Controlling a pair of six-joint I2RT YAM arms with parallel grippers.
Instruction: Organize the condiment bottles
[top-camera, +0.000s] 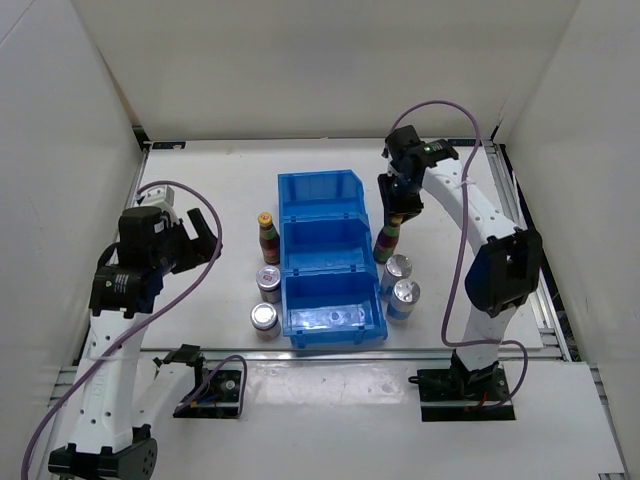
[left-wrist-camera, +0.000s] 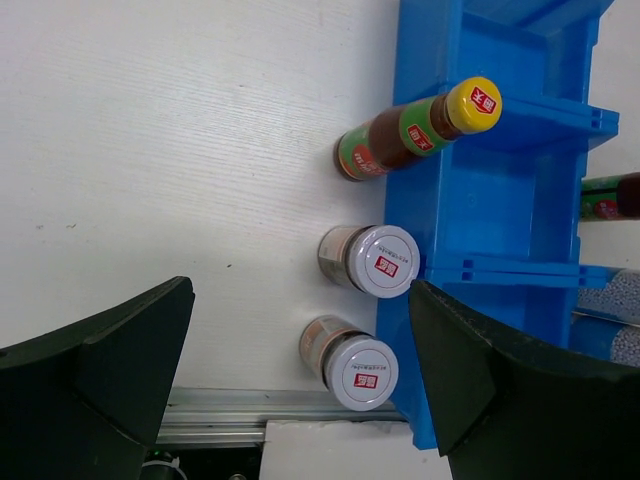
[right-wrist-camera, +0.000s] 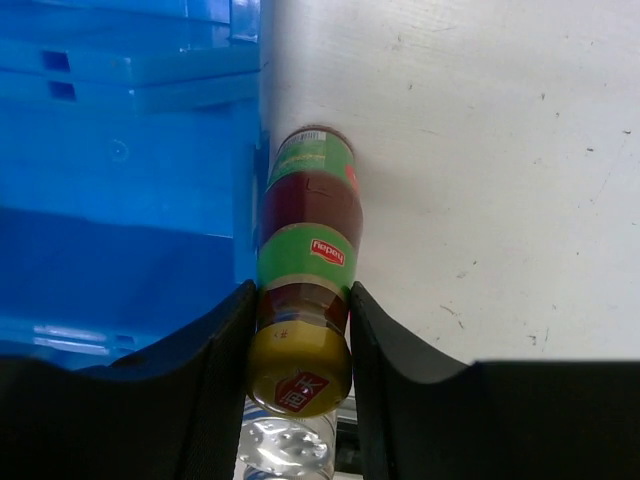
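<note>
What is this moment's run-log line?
right tool: shut on green-labelled bottle neck | left tool: open, empty | other bottle: upright beside blue bin

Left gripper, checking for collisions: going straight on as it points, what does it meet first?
Probably the nearer white-lidded can beside the blue bin, between its open fingers; depth is unclear.

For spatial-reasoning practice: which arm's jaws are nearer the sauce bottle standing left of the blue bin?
Left. The left jaws hover open to that bottle's left, not touching; the right jaws are beyond the blue bin, shut on the other bottle.
</note>
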